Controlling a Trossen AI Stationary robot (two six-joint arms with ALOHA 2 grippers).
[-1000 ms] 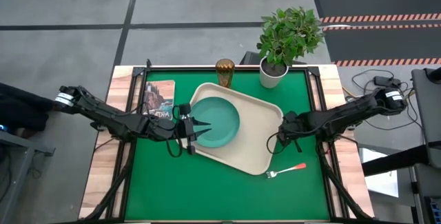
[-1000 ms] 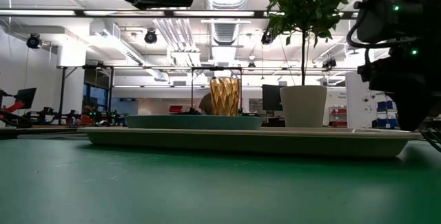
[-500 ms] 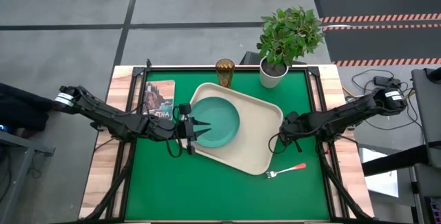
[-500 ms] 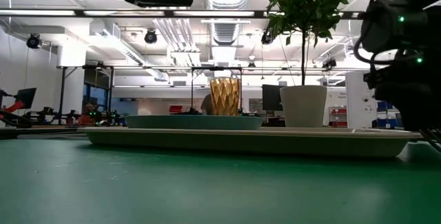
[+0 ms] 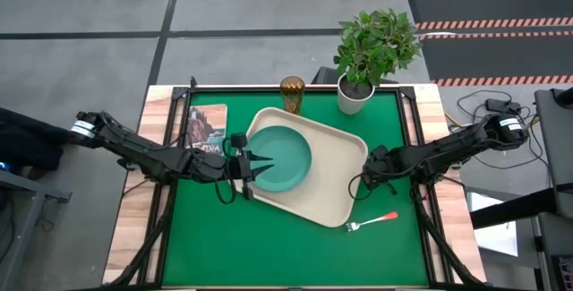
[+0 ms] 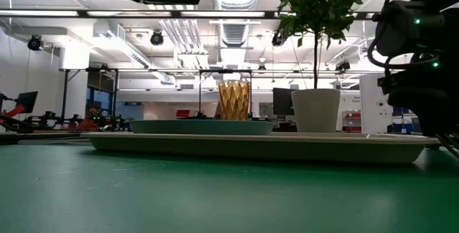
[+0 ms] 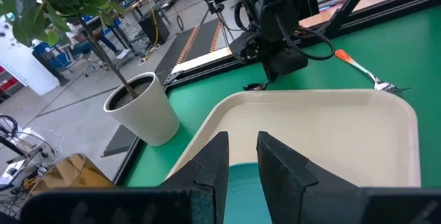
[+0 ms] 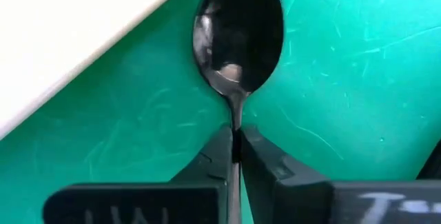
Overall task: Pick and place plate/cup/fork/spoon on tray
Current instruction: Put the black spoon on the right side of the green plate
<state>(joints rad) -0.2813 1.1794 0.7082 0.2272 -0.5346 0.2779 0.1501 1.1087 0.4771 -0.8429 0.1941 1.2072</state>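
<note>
- The tray point(image 5: 313, 179), the landmark here, lies on the green table point(image 5: 269, 246), with one long side facing the potted plant point(image 5: 372, 49).
- The plate point(image 5: 279, 158) already rests inside the tray, at its left-arm end.
- The cup point(image 5: 292, 94) stands off the tray, just past its far corner, beside the plant.
- The left gripper point(image 5: 257, 167) hangs over the plate's edge at the tray's rim; its fingers stand slightly apart and grasp nothing I can see.
- The fork point(image 5: 372, 220) lies off the tray, near its near corner.
- The right gripper point(image 8: 236, 147) sits just outside the tray's right-arm end, clenched on the handle of the spoon point(image 8: 238, 34).
- Judgement: the spoon step is in hand. Next, lift it clear of the rim, carry it over bare tray and release.
</note>
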